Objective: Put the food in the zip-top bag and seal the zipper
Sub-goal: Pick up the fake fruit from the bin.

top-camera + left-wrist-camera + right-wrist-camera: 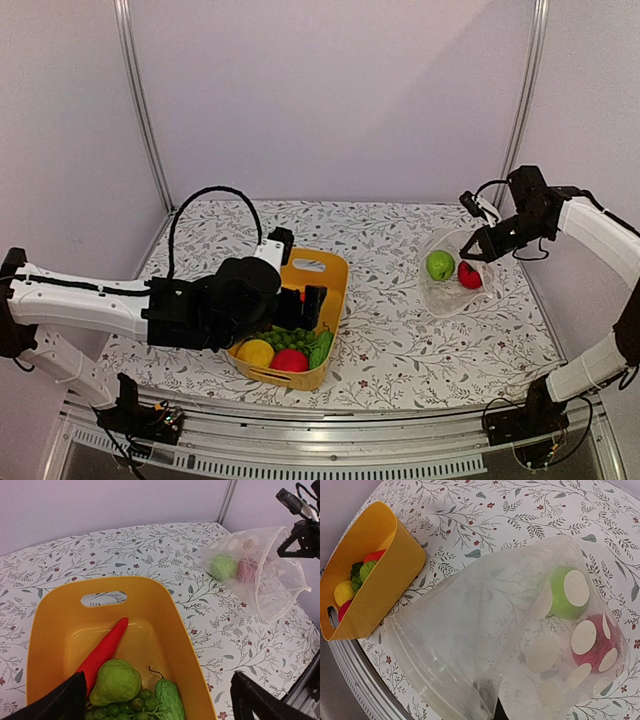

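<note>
Right wrist, crinkly dotted bag (pixel 470 625), green fruit (pixel 557 587) inside

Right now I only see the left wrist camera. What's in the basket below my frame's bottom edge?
Observer: A yellow fruit and a red fruit lie at the near end of the basket.
Operator: What's the reddish blur in the zip-top bag?
Observer: A red round fruit, right beside the green fruit.
Operator: From above, where's my left hand?
Observer: It hovers over the basket's middle, above the grapes.
</note>
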